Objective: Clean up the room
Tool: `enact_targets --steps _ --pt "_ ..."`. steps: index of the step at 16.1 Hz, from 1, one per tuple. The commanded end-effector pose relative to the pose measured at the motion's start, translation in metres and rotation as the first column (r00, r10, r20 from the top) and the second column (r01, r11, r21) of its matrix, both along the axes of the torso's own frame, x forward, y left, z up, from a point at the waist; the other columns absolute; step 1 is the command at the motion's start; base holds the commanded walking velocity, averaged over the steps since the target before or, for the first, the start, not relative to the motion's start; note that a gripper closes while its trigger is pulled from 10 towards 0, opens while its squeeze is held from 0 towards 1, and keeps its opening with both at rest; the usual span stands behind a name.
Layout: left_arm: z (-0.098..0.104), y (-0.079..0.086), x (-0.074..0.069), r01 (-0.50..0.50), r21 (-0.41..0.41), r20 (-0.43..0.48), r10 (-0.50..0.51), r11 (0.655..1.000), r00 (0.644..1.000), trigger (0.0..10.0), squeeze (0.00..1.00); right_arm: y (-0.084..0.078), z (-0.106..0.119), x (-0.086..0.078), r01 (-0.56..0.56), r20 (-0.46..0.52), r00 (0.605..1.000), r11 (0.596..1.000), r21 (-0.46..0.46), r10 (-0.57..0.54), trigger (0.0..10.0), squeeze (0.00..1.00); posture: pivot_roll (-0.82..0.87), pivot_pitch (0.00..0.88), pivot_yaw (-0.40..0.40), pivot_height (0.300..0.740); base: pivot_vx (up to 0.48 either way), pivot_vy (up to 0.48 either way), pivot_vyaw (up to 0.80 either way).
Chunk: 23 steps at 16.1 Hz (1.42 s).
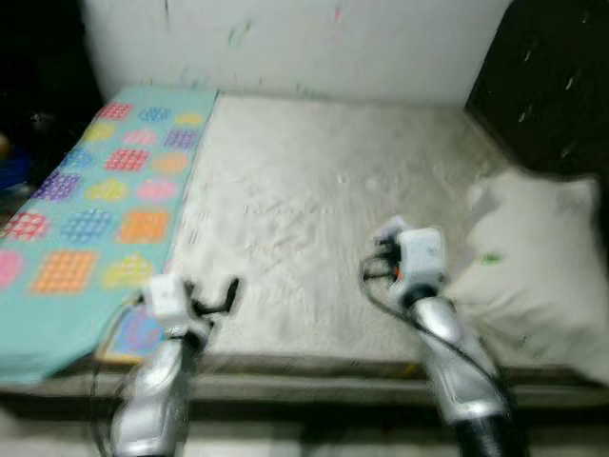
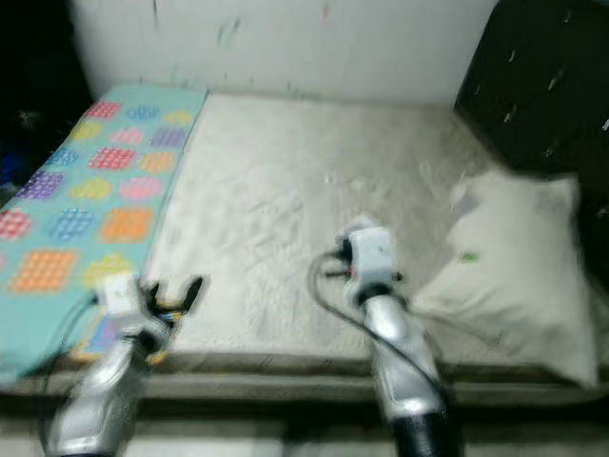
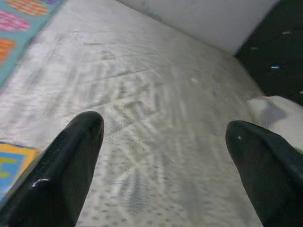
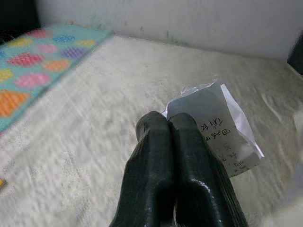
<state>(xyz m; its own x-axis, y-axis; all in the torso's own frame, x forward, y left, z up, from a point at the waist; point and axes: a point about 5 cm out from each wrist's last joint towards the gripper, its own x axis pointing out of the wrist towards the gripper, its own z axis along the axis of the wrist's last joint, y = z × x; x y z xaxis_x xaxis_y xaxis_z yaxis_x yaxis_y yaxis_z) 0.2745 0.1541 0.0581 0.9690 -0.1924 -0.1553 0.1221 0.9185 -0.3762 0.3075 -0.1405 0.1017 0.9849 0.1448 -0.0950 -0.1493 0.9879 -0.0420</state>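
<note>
Right tool [image 4: 176, 124] pinches a crumpled printed paper slip [image 4: 218, 126] above the textured mattress [image 1: 314, 209]; left tool [image 3: 165, 142] gapes.

Bare cream mattress [image 1: 314, 209] spreads wide; a teal patterned blanket [image 1: 95, 219] covers its left edge, white pillow [image 1: 538, 271] at the right edge, dark headboard [image 1: 552, 86] behind.

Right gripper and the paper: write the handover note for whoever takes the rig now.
Right gripper: shut on a crumpled paper slip, held over the mattress.
Left gripper: open, empty, over the mattress near the patterned blanket.
Pillow lies at the bed's right side.
Done: paper picked up.
Left: dispose of the paper; no bin visible here.
</note>
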Motion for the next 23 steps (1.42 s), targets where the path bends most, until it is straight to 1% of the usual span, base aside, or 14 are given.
enact_targets --steps 1,5,19,23 --pt "0.0026 0.0041 -0.0001 0.003 0.004 0.016 -0.003 1.000 1.000 10.0 0.00 0.0017 0.0077 0.0032 -0.007 0.025 1.000 1.000 0.011 0.007 10.0 0.00 -0.11 0.000 -0.045 0.740 0.000 0.000 0.00" --pt "0.0037 0.0037 -0.0003 0.010 -0.006 0.022 -0.010 1.000 1.000 10.0 0.00 0.0014 0.0081 0.0035 -0.005 0.025 1.000 1.000 0.009 0.004 10.0 0.00 -0.12 0.000 -0.044 0.740 0.000 0.000 0.00" --pt "0.0030 0.0040 -0.0003 0.011 0.002 0.014 -0.011 1.000 1.000 10.0 0.00 0.0032 0.0074 0.0050 -0.006 0.025 1.000 1.000 0.006 0.006 10.0 0.00 -0.11 0.000 -0.043 0.740 0.275 0.000 0.00" --pt "0.0030 0.0045 -0.0002 0.006 0.001 0.015 -0.006 1.000 1.000 10.0 0.00 0.0026 0.0071 0.0056 -0.004 0.025 1.000 1.000 0.002 0.004 10.0 0.00 -0.11 0.000 -0.043 0.740 0.060 0.000 0.00"
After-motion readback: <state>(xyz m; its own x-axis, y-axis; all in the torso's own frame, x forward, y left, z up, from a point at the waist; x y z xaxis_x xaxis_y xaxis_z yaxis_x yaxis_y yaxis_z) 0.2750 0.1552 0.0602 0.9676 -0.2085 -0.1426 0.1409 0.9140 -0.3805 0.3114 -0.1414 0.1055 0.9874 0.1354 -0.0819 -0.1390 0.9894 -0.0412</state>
